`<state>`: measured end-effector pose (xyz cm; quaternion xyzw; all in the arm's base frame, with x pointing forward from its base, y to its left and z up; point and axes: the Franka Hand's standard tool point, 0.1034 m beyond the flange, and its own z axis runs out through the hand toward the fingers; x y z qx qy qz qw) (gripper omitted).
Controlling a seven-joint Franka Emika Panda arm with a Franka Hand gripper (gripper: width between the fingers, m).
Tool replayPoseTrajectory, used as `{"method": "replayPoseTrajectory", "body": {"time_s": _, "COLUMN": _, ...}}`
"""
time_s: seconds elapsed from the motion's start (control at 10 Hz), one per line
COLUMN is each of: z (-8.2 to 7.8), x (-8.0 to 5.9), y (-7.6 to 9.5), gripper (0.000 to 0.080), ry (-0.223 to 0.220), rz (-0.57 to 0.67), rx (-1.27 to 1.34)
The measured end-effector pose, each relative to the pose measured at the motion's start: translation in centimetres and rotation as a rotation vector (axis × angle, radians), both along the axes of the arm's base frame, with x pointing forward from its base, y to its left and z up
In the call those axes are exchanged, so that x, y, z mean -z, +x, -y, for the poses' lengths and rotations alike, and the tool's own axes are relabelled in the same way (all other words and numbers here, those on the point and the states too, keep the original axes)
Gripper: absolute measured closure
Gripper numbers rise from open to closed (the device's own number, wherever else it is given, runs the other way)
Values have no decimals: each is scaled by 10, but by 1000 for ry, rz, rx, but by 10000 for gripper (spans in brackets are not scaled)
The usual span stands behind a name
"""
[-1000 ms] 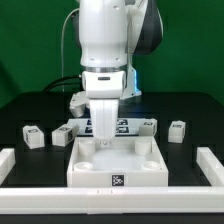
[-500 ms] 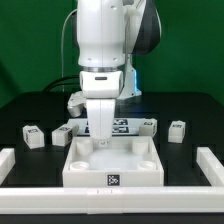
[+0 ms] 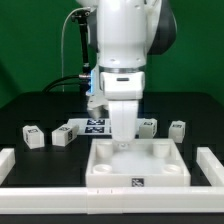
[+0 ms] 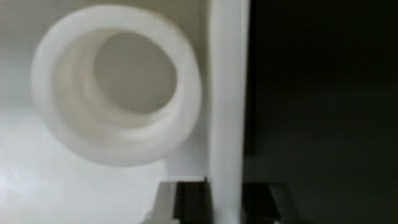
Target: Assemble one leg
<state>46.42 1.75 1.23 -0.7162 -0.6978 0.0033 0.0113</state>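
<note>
Item: single arm, gripper (image 3: 121, 143) pointed straight down over the far edge of the panel (image 3: 136, 163). Claw: drawn narrow upon the panel's far wall; in the wrist view the dark fingers (image 4: 183, 203) stood one to each side of that thin white wall, with one round corner socket (image 4: 118, 92) close beside it and black worktop past the wall's outer edge. Panel: large, white, square, lying flat to the exterior view's right of the middle of the worktop, toward the near edge, its near rim just short of the white border rail (image 3: 40, 186) that ran along the near edge and turned up both side edges. Open room: bare black worktop lay between the panel's side rims and the rail on either hand, and more toward the far corners. Legs, all loose on the worktop in a row behind the panel, none in the claw: first leg (image 3: 33, 137) nearest the edge on the exterior view's left; second leg (image 3: 62, 136) beside it, near the panel's far corner but apart; third leg (image 3: 148, 126) behind the panel's far edge, short of the opposite far corner; fourth leg (image 3: 177, 130) farther toward the edge on the exterior view's right. Marker board (image 3: 95, 126): flat, behind the panel, partly hidden by the arm.
</note>
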Motion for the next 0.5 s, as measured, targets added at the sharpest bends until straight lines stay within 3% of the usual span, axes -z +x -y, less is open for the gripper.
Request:
{"method": "replayPoseTrajectory", "body": {"time_s": 0.3, "z": -27, "x": 0, "y": 16, "gripper": 739, "ry": 6, "rz": 6, "rx": -15}}
{"method": "replayPoseTrajectory", "body": {"time_s": 0.5, "z": -29, "x": 0, "y": 23, "gripper": 739, "ry": 3, "rz": 5, "rx": -4}}
